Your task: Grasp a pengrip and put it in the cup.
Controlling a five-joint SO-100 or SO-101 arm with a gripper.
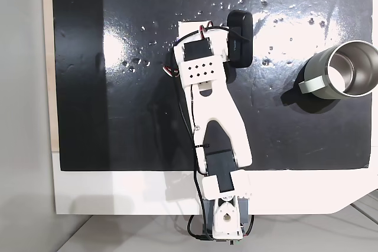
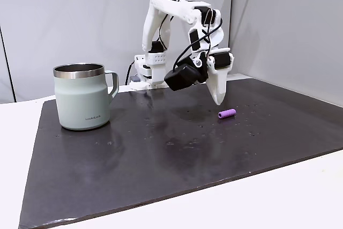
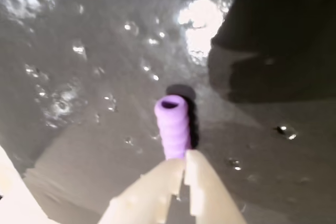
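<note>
Table: white, carrying black mat.
Cup: upright on mat, well apart from arm.
Tool: white fingertips nearly together, holding nothing, poised above mat.
Pengrip: lying on mat just beyond tool's tips, purple, ribbed.

Pincer hangs just above pengrip, cup well apart.
</note>
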